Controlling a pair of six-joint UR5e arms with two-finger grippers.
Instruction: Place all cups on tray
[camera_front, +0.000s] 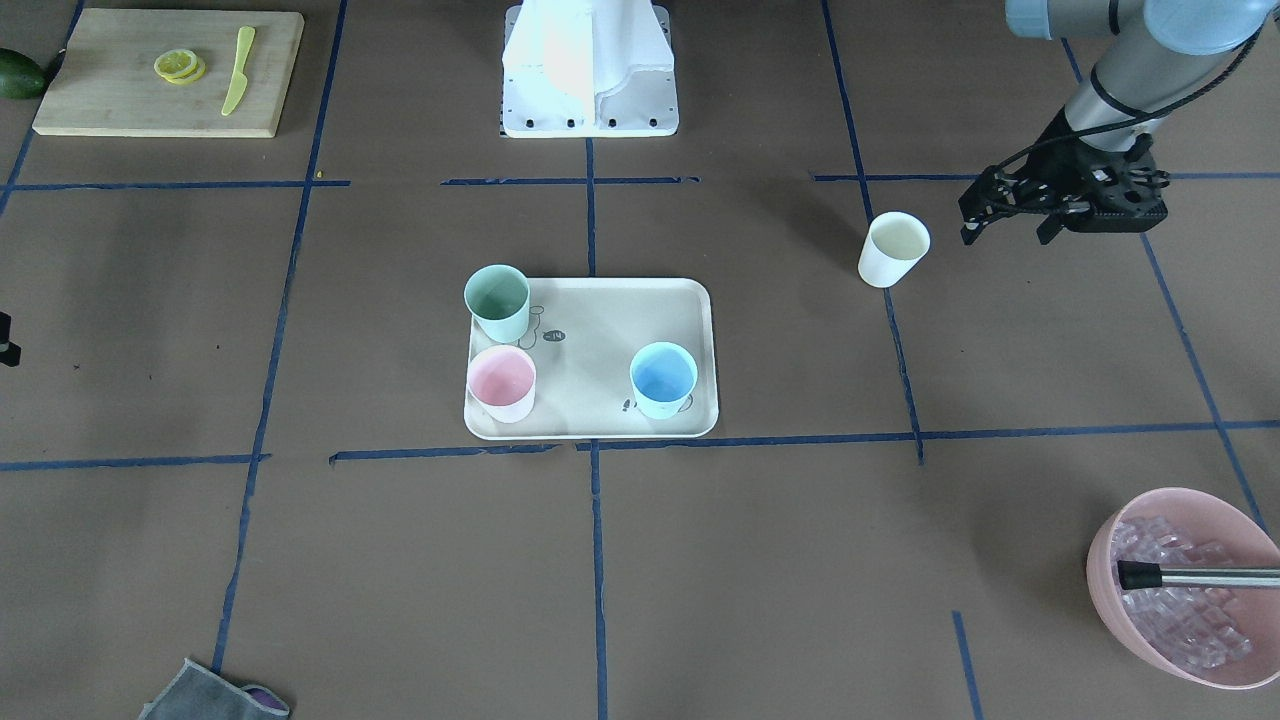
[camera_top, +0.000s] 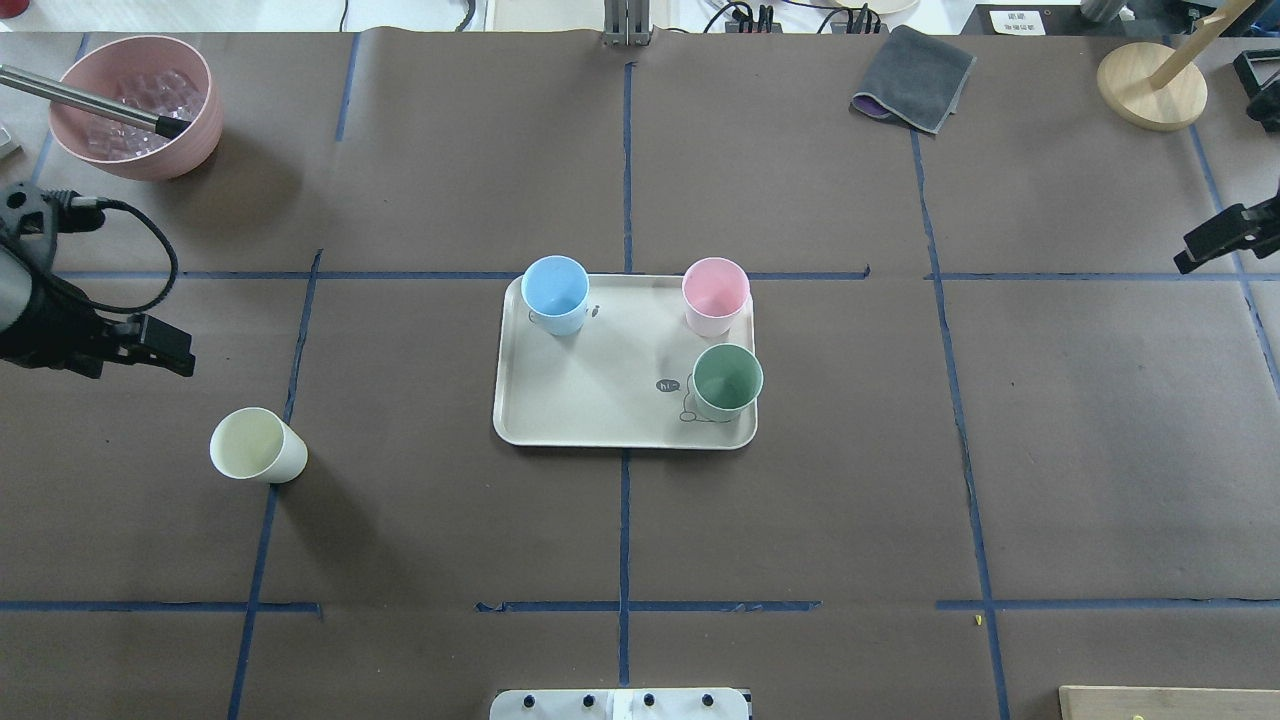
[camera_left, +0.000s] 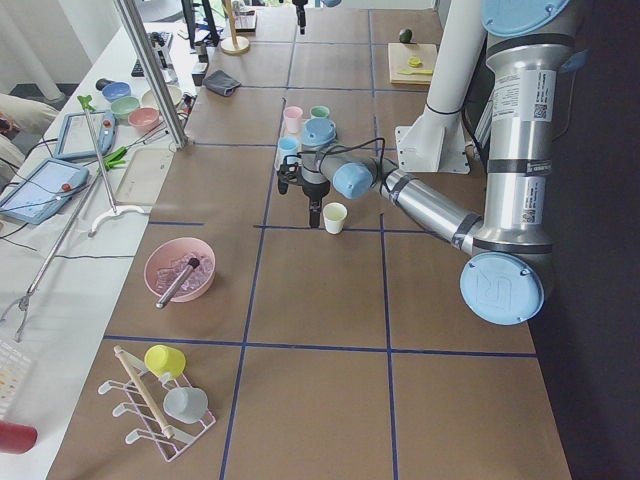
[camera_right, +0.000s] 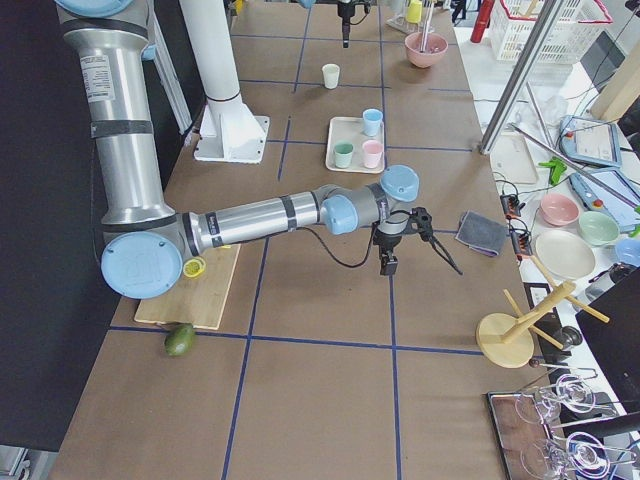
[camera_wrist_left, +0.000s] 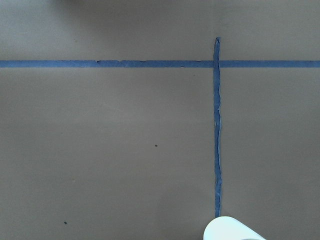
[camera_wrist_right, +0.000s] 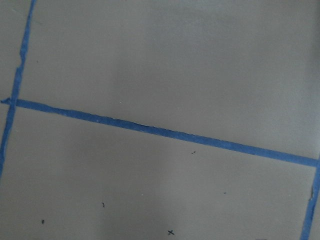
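Left claw (camera_front: 1005, 232): fingers spread wide with nothing between them, hanging over the counter (camera_front: 750, 560) near the cream cup (camera_front: 893, 250) and not touching it. The left wrist view catches only this cup's pale rim at its bottom edge, beside a blue tape line.

Right claw (camera_top: 1215, 240): seen at the edge of the overhead view, above bare counter and well apart from every cup. It is wide open.

The cream cup stands upright on the counter, well apart from the tray (camera_front: 600, 350). The tray lies flat at the counter's middle and carries three upright cups:
- The green cup (camera_front: 498, 302) and the pink cup (camera_front: 501, 383) stand close together along one short side.
- The blue cup (camera_front: 664, 380) stands near a corner of the opposite side.

Further out lie a pink bowl (camera_front: 1110, 600) of ice cubes, a cutting board (camera_front: 100, 100) with lemon slices (camera_front: 180, 66), and a grey cloth (camera_top: 913, 78).
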